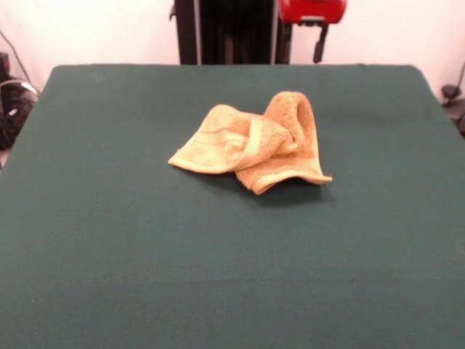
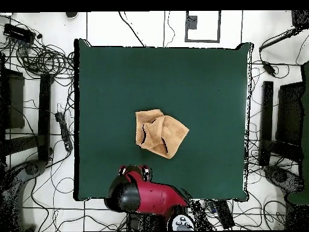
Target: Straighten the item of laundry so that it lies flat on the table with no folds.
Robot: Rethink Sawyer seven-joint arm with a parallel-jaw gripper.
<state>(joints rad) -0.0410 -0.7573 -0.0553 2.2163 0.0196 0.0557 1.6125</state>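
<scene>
The yellow-orange towel (image 1: pixel 254 142) lies crumpled near the middle of the dark green table (image 1: pixel 218 276). It is folded over itself, with a raised hump at its right side and the paler underside showing on the left flap. In the overhead view the towel (image 2: pixel 160 134) is a bunched, roughly diamond shape on the table (image 2: pixel 121 78). My gripper (image 1: pixel 318 45) hangs drawn back just inside the table's far edge, well clear of the towel. In the overhead view it (image 2: pixel 134 173) sits over the table's edge by the robot's base. It is open and points down.
The red arm (image 2: pixel 151 194) is folded back over the pedestal (image 1: pixel 232 33). Cables (image 2: pixel 42 60) and dark equipment (image 2: pixel 289 115) lie on the floor around the table's sides.
</scene>
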